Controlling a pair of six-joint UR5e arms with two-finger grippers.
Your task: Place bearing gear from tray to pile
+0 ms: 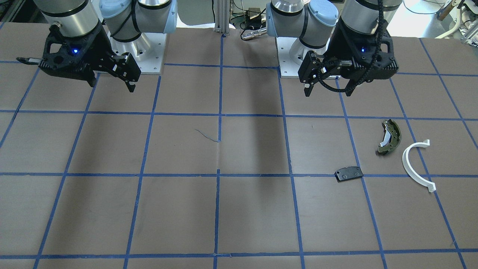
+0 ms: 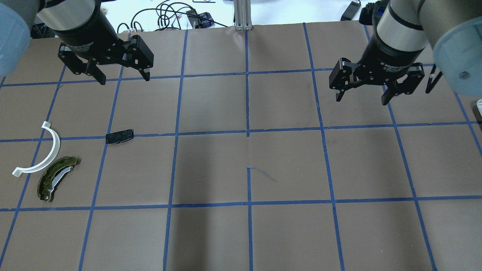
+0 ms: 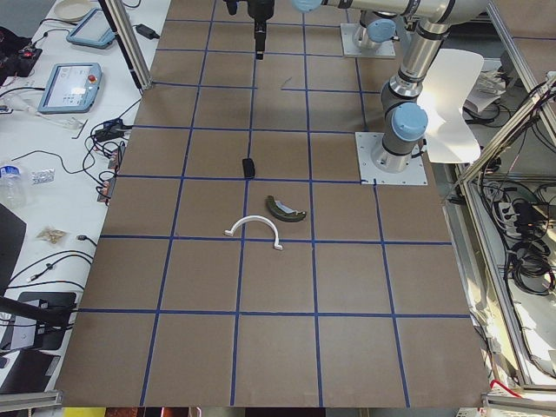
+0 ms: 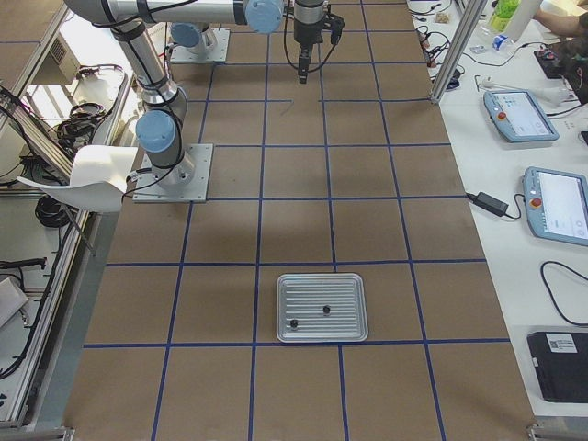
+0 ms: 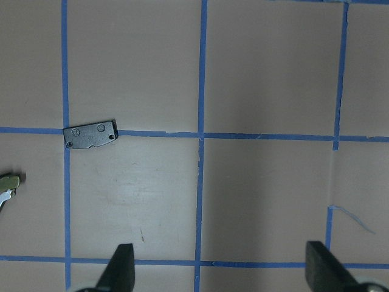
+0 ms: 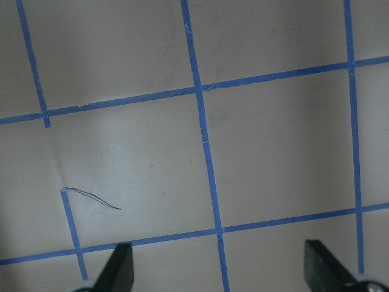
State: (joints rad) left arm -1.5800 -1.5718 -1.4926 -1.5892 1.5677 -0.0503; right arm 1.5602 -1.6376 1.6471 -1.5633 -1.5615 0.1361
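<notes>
Overhead exterior: left claw (image 2: 124, 79) and right claw (image 2: 360, 100) hang spread, holding nothing, over the desk (image 2: 286, 165). Pile (image 2: 43, 186) lies near its left edge; tray (image 4: 322, 308) well apart.

Brown worktop (image 2: 286, 165), blue tape grid; olive-green brake shoe (image 1: 395, 137); white half-ring (image 1: 404, 160); black pad (image 1: 348, 173); silver ribbed tray (image 4: 340, 294).

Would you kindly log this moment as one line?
left gripper: open, empty | right gripper: open, empty | tray: small dark parts | pile: brake shoe, half-ring, pad
</notes>
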